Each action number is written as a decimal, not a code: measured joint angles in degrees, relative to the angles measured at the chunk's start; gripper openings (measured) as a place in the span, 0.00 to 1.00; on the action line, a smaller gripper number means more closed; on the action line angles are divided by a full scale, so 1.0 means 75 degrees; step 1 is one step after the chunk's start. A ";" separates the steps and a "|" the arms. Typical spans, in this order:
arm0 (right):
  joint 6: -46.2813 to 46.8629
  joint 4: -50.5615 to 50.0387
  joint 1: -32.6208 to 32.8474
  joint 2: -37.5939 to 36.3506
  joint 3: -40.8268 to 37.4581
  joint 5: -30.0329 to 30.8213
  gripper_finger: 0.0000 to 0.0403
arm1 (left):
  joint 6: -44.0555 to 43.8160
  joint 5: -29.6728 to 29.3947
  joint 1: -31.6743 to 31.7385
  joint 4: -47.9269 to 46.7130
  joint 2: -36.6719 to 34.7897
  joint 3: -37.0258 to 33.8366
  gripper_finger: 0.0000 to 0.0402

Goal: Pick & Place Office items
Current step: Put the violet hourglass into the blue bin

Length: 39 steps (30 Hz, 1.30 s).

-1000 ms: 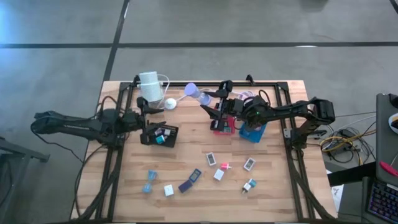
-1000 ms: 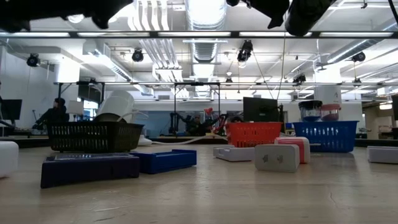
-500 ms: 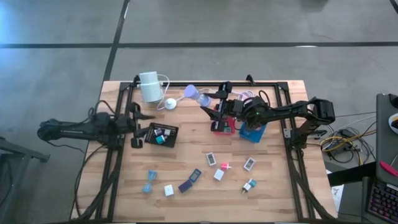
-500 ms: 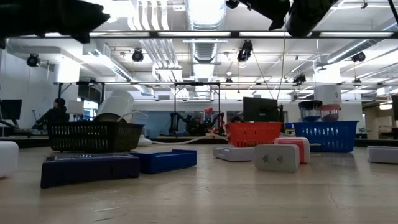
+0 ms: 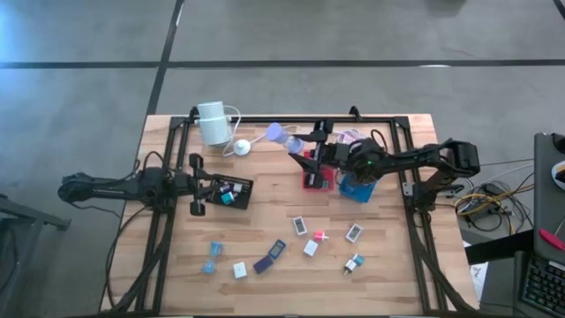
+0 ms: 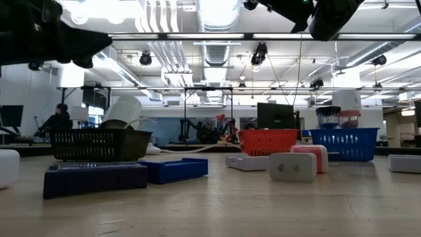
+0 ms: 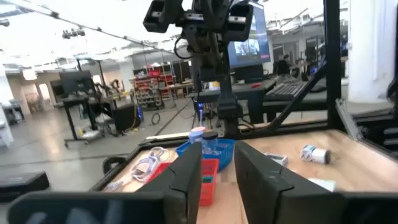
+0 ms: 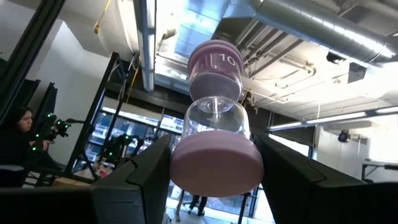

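Observation:
A purple-capped sand timer [image 5: 281, 135] with a clear glass body hangs above the table's far middle, with my right gripper [image 5: 306, 147] shut on it, to the left of and behind the red tray [image 5: 316, 181]. At the table's left my left gripper [image 5: 196, 184] stands level beside the black tray [image 5: 238, 191]. Its fingers are a narrow gap apart with nothing between them [image 7: 217, 180]. Several small office items lie in the black tray. Several more [image 5: 309, 237] lie flat on the wood toward the near edge. My right gripper pinches the sand timer's nearer end cap [image 8: 214, 165] between its two fingers [image 8: 146, 171], which slant upward. The timer sticks out beyond the fingertips, its other cap [image 8: 215, 65] farthest off, lifted clear of the table and trays.
A blue tray [image 5: 357, 187] stands right of the red one. A white cylinder [image 5: 212, 122] with cable and round puck [image 5: 240, 147] lies at the far left. A black frame rail [image 5: 265, 119] borders the table. In the low view a purple piece [image 6: 95, 178] and a white piece [image 6: 293, 166] lie near.
My left gripper has drawn back toward the table's left edge, away from over the black tray, and has sunk lower. The right gripper and the sand timer have kept their place.

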 joint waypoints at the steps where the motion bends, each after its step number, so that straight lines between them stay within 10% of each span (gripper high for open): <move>1: -0.0056 0.0055 0.0015 -0.0086 -0.0080 0.0018 0.48 | 0.0075 0.0005 0.0011 -0.0074 -0.0125 0.0011 0.23; 10: -0.0638 0.0134 0.0200 -0.1726 -0.1546 0.0054 0.48 | 0.0353 -0.0024 0.0022 -0.0350 -0.0526 0.0008 0.21; 22: -0.0722 -0.3217 0.0532 -0.5021 -0.3120 0.1711 0.49 | 0.1099 -0.0848 0.0028 -0.0913 -0.0508 0.0008 0.21; 30: -0.0904 -0.6943 0.1289 -0.6318 -0.2421 0.4298 0.49 | 0.1417 -0.1058 0.0028 -0.0874 -0.0510 0.0008 0.21; 39: 0.0242 -1.0669 0.1780 -0.6391 -0.0838 0.4623 0.49 | 0.1348 -0.1058 0.0028 -0.0873 -0.0508 0.0005 0.21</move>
